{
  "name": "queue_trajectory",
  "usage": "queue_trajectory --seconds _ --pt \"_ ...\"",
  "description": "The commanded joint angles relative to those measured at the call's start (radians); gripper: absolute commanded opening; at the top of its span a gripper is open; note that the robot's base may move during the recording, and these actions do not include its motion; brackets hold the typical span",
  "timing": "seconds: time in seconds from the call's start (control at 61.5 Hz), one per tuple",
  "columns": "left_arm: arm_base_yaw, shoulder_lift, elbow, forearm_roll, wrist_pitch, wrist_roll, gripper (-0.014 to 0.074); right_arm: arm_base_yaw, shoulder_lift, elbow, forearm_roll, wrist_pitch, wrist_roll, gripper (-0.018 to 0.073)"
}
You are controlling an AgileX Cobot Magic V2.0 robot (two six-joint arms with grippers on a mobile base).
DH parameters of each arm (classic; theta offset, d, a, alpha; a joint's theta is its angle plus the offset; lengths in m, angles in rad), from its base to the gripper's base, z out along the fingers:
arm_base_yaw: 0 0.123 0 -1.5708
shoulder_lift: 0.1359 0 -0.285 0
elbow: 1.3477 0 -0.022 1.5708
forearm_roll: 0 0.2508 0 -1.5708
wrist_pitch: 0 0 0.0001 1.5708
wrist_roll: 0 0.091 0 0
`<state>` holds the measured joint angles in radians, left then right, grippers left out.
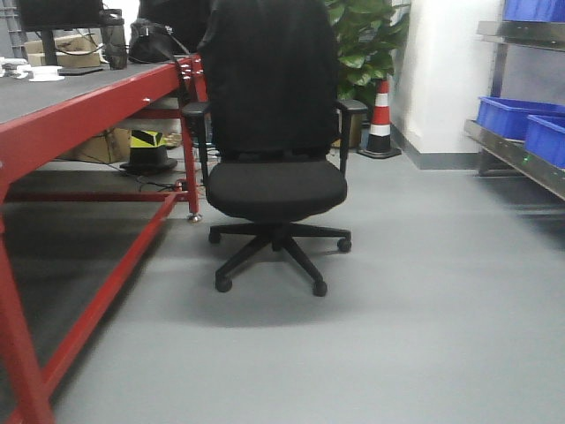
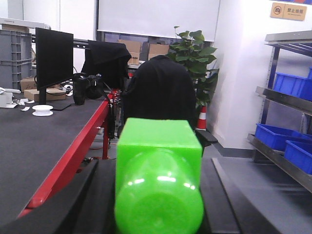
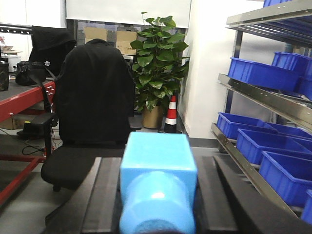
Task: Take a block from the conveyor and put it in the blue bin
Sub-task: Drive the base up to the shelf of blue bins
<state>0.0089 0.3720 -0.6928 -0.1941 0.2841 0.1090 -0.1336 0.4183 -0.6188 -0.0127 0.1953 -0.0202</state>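
My left gripper (image 2: 158, 168) is shut on a bright green block (image 2: 158, 146), a cube with a rounded end towards the camera, held between the dark fingers (image 2: 80, 195). Between the black fingers (image 3: 105, 195) of my right gripper (image 3: 158, 163), which is shut, sits a light blue block (image 3: 158, 156) of the same shape. The conveyor (image 1: 62, 93), a dark grey belt on a red frame, runs along the left; it also shows in the left wrist view (image 2: 34, 141). Blue bins (image 1: 512, 115) sit on a metal shelf at right, seen closer from the right wrist (image 3: 253, 73). Neither gripper appears in the front view.
A black office chair (image 1: 275, 132) stands straight ahead on the grey floor. Behind it are a potted plant (image 1: 366, 44) and a red-and-white cone (image 1: 380, 119). A monitor (image 2: 53, 58), bags and small white items rest on the belt's far end.
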Motion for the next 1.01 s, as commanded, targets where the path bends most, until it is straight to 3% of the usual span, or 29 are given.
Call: queue_trajectory --seconds 0.0,0.992 --pt "-0.008 -0.006 0.0 -0.005 -0.018 0.002 -0.0111 0.005 -0.006 0.001 -0.008 -0.024 -0.008 -0.0162" --pt "-0.008 -0.006 0.0 -0.005 -0.018 0.002 -0.0111 0.005 -0.006 0.001 -0.008 -0.024 -0.008 -0.0162"
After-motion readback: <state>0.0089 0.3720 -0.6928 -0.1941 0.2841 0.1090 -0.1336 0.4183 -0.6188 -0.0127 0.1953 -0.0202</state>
